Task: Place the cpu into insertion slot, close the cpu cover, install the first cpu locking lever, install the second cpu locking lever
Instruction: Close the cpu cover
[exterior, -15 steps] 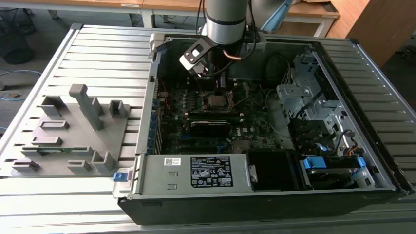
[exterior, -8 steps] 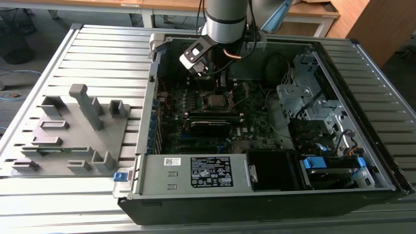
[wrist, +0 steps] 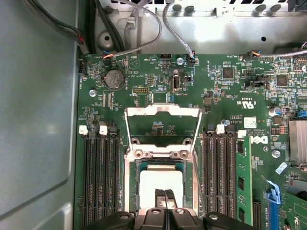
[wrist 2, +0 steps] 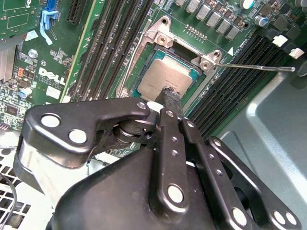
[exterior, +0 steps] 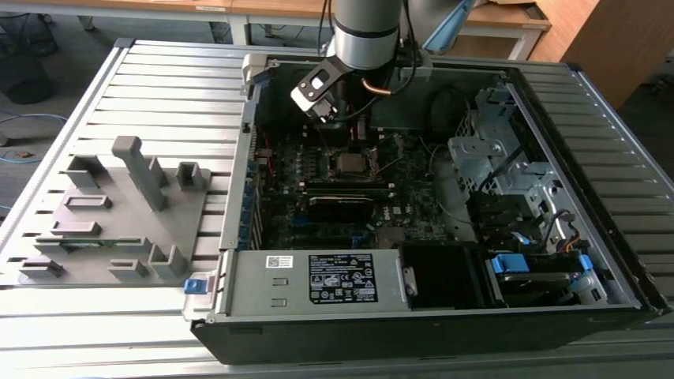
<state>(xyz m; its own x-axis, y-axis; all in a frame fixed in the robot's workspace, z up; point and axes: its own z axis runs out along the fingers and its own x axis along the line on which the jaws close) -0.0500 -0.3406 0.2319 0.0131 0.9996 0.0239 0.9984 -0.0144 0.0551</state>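
Note:
The cpu (wrist: 160,181) (wrist 2: 164,76), a small square chip with a dull metal top, lies flat in the insertion slot (exterior: 350,163) on the green motherboard. The cpu cover (wrist: 162,123), a silvery frame with an open window, stands swung open beside the slot. A thin locking lever (wrist 2: 254,67) sticks out sideways from the slot's corner. My gripper (wrist: 165,194) (wrist 2: 171,97) (exterior: 356,130) hovers just over the chip's edge with its black fingers pressed together and nothing between them.
The motherboard sits inside an open computer case (exterior: 589,260). Memory slots (wrist: 100,177) flank the socket on both sides. Cables (wrist: 144,33) run along the case wall. A grey fixture tray (exterior: 116,213) lies at the exterior view's left.

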